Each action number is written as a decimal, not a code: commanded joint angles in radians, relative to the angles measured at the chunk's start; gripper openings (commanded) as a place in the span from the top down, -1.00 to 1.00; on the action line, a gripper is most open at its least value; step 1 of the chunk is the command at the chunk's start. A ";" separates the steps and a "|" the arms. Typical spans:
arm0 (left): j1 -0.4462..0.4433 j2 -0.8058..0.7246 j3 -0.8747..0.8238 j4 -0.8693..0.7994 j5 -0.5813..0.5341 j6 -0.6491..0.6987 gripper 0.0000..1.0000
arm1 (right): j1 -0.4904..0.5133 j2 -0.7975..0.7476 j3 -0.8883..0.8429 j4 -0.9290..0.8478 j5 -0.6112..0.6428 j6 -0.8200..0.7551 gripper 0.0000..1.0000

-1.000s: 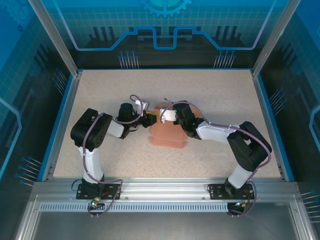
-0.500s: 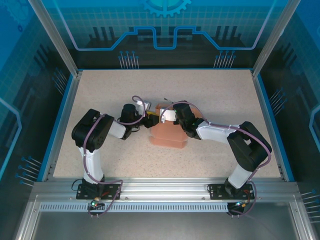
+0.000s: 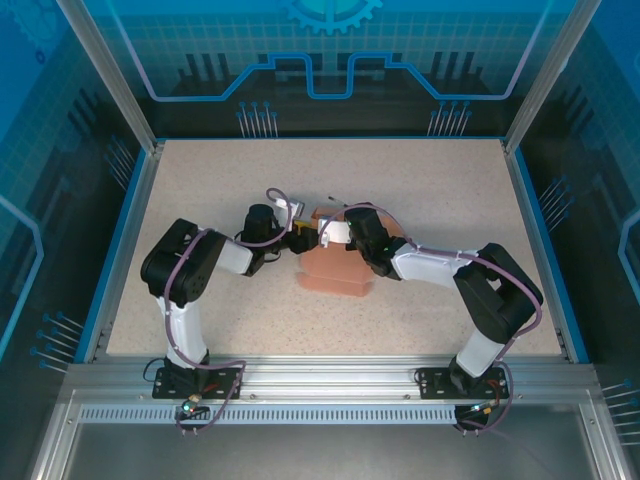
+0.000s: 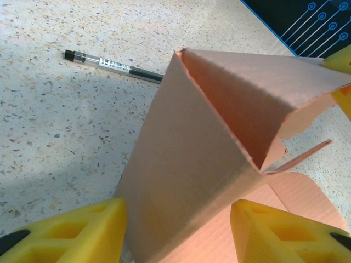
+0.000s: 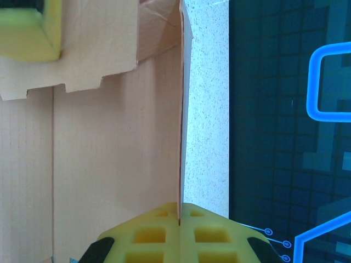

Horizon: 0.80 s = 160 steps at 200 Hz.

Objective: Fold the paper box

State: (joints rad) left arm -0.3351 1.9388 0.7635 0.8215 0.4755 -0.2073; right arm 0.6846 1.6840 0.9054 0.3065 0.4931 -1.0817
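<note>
The salmon-pink paper box lies partly folded mid-table, between the two arms. In the left wrist view one of its panels rises in a folded peak between my left gripper's yellow fingers. These stand open astride it, the left one against the panel's edge and the right one apart from it. My right gripper is shut on the thin edge of an upright wall of the box. In the top view the left gripper and right gripper meet at the box's far left corner.
A thin clear pen lies on the speckled table just beyond the box. Blue rails and glass walls border the table. Open tabletop stretches on the far side and to both sides.
My left gripper has spread its jaws wider and shifted slightly toward the far side along the box. The right gripper has kept its hold and has not moved.
</note>
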 commanded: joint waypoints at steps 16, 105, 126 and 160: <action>-0.010 -0.043 0.019 -0.003 -0.006 0.027 -0.01 | 0.031 0.022 0.001 -0.042 0.011 -0.021 1.00; -0.009 -0.074 -0.031 0.025 0.040 0.067 -0.03 | 0.038 0.024 -0.001 -0.045 0.040 -0.007 1.00; -0.010 -0.078 -0.033 0.019 0.059 0.077 0.05 | 0.037 0.023 0.002 -0.046 0.040 -0.007 1.00; -0.010 -0.074 -0.038 0.013 0.082 0.098 0.15 | 0.038 0.021 0.006 -0.054 0.042 -0.003 1.00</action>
State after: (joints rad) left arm -0.3378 1.8950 0.7422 0.8131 0.5022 -0.1509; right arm 0.7025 1.6890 0.9051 0.3038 0.5423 -1.0817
